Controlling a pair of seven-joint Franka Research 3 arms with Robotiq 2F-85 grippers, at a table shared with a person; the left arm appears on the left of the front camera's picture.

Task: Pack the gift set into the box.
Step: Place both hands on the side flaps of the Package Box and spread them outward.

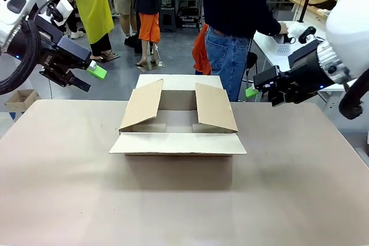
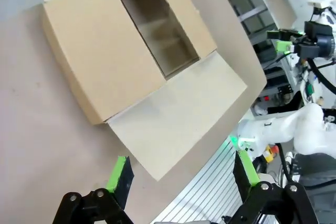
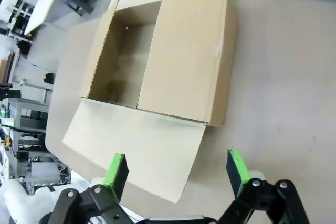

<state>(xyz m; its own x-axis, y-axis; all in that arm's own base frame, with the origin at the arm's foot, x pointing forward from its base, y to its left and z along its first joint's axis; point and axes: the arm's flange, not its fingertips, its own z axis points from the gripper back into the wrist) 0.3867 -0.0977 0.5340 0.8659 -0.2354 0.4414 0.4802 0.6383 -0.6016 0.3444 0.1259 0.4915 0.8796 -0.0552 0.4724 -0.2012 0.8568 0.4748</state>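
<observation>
- The cardboard carton (image 1: 179, 142) sits mid-table (image 1: 173, 211) with its near and far flaps spread, but the side flaps still partly cover the cavity.
- The left gripper (image 1: 91, 79) at its 10 o'clock and the right gripper (image 1: 256, 89) at 2 o'clock both gape wide and empty, likely parked clear of the opening.

2 white arms (image 1: 14, 7) carry black wrist housings and black fingers (image 1: 79, 82) with green pads (image 1: 98, 72).

Bright, even light from overhead, no glare. The box (image 1: 177, 142) throws a soft, faint shadow on the desk (image 1: 69, 188) under its near flap. The front view is sharp; both wrist views bend straight lines toward their edges, and their far corners look slightly soft
</observation>
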